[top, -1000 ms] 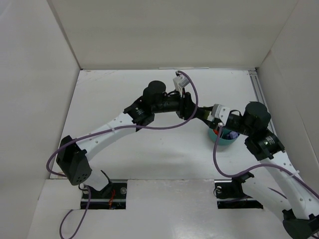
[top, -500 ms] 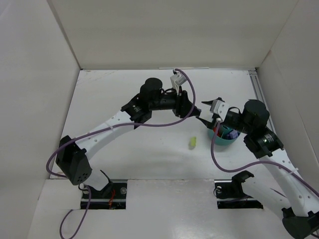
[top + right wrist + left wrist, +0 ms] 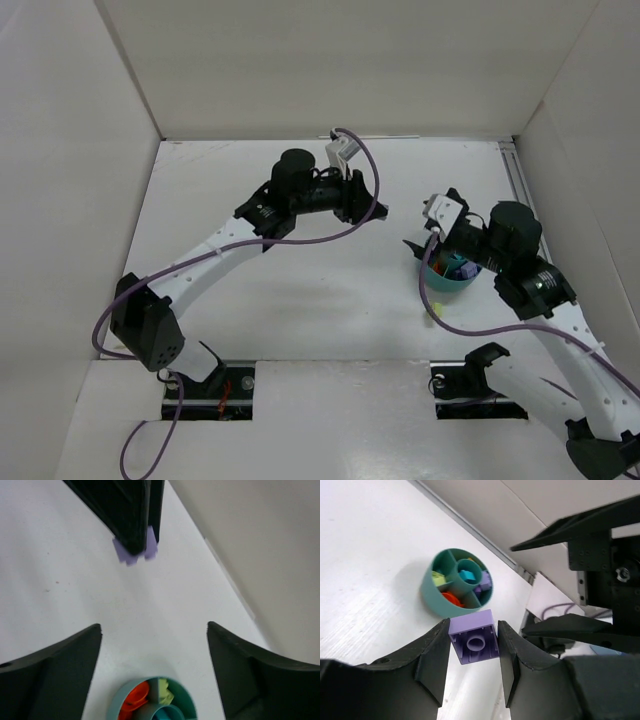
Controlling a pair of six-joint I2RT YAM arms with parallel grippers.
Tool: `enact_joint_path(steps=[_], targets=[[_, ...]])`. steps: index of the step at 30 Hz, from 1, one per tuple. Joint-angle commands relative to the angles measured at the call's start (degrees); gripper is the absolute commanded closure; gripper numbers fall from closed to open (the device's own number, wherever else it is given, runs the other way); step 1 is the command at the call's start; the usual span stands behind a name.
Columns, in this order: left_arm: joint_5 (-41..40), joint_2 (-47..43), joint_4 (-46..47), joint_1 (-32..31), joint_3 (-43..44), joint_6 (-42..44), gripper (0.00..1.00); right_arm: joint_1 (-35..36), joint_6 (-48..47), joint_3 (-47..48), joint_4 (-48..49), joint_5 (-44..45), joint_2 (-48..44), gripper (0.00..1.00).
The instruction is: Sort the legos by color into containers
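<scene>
My left gripper (image 3: 473, 626) is shut on a purple lego brick (image 3: 474, 642), held above the table with its hollow underside toward the camera. The right wrist view shows that brick (image 3: 134, 551) poking out under the left fingers (image 3: 131, 515). The teal container (image 3: 428, 589), a round bowl with compartments, holds orange-red (image 3: 451, 598), pale green (image 3: 438, 578), teal (image 3: 466, 575) and purple (image 3: 483, 585) legos. My right gripper (image 3: 154, 626) hangs open and empty high above the bowl (image 3: 116, 706). From above, the left gripper (image 3: 368, 205) is left of the bowl (image 3: 448, 288) and the right gripper (image 3: 424, 234) is over its far edge.
A small yellow-green piece (image 3: 437, 309) shows on the table at the bowl's near side, by the purple cable. White walls enclose the table on three sides. A metal rail (image 3: 518, 180) runs along the right edge.
My right gripper opened wide. My left arm drew back to the left with the purple brick. A pale green piece appeared mid-table half a second ago and has left that spot.
</scene>
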Motion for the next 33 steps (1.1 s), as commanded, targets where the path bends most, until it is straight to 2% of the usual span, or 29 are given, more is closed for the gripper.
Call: enact_joint_path(steps=[1,2,4,5,8,9,12,18,21,24,29,33], targets=[[-3.47,-2.40,0.40,2.01,-0.49,0.97,1.00,-0.26,4.42,3.05,-7.39,8.25,-0.09,0.04],[-6.17,-2.40,-0.99,2.01,-0.50,0.97,1.00,-0.26,5.48,3.05,-8.89,12.10,-0.08,0.00],[-8.48,-0.65,-2.32,2.01,0.99,1.67,1.00,-0.26,10.11,3.75,-12.23,17.74,-1.65,0.00],[-9.01,-0.03,-2.33,2.01,1.00,1.67,1.00,-0.26,12.84,4.45,-13.29,27.25,-2.53,0.00],[-9.01,2.69,-2.42,2.54,2.23,1.67,1.00,-0.26,22.17,6.91,-19.35,42.59,-5.87,0.00],[-9.01,3.48,-2.42,2.54,3.19,1.67,1.00,-0.26,24.27,7.44,-20.84,50.38,-6.49,0.00],[-9.53,8.30,-3.82,1.31,7.05,2.19,1.00,-1.92,29.30,9.98,-28.64,58.52,-5.63,0.00],[-11.37,13.15,-4.44,-4.82,11.28,4.83,1.00,-6.85,33.26,9.29,-31.84,59.60,-1.31,0.00],[-14.37,16.23,-3.39,-9.13,12.59,5.45,1.00,-8.16,34.49,9.29,-31.84,62.32,-4.63,0.00],[-17.08,19.12,1.26,-12.13,13.13,1.87,1.00,-8.17,36.95,8.68,-31.84,66.62,-8.59,0.00],[-30.85,22.73,8.12,-19.51,13.13,-2.00,1.00,-8.17,39.76,7.53,-31.84,69.53,-16.16,0.00],[-34.23,26.42,12.52,-22.42,14.36,-4.91,1.00,-8.17,39.76,8.06,-31.84,71.82,-18.27,0.00]])
